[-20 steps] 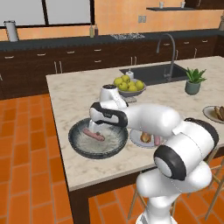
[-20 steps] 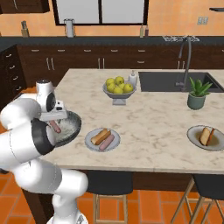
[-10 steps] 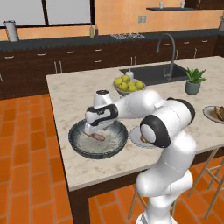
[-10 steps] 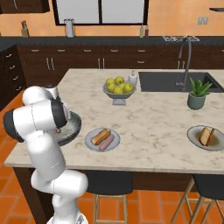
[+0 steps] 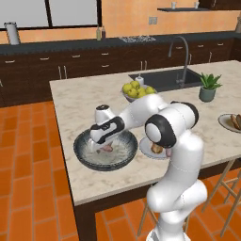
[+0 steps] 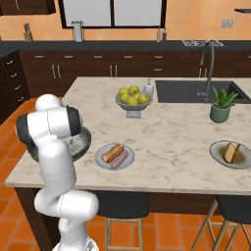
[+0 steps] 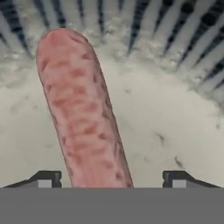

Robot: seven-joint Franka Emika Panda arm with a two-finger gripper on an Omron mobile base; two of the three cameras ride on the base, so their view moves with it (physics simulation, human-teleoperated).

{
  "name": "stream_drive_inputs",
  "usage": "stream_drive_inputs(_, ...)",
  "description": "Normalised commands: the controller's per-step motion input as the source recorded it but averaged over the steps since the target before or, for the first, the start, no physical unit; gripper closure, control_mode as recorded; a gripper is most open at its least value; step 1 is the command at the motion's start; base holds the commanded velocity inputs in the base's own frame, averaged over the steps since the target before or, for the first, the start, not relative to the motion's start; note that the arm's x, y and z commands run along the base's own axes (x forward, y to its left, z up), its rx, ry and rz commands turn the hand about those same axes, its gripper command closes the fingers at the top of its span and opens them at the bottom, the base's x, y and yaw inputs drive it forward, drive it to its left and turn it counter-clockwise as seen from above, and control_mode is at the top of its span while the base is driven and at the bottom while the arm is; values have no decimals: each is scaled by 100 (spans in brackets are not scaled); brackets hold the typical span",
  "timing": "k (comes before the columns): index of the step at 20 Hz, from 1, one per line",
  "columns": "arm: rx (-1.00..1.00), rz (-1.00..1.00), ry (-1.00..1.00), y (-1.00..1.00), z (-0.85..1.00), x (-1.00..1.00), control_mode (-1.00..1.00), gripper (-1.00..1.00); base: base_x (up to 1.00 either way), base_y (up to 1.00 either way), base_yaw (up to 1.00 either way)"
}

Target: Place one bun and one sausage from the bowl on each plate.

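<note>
the arm has dropped into the bowl (image 5: 89,157) on the table (image 5: 70,101); the fingers (image 7: 111,178), apart, have begun narrowing around the sausage (image 7: 83,109) between them. grasp not yet made, judging by the gaps.

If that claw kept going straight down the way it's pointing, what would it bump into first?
Most likely the sausage: it lies in the bowl, running up from between the two open fingers in the hand view. How far off it is, the picture doesn't settle. Past it comes the bowl's pale floor.
</note>
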Motion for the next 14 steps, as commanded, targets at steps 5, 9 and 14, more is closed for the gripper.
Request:
stream_drive_inputs(5,-1,1,0,0,-15,-16,-100,100,0,0,0)
stream_drive_inputs(9,0,0,-1,-6,37,-66,-100,100,0,0,0)
stream_drive_inputs(14,2,0,-15,-21,100,-69,-100,100,0,0,0)
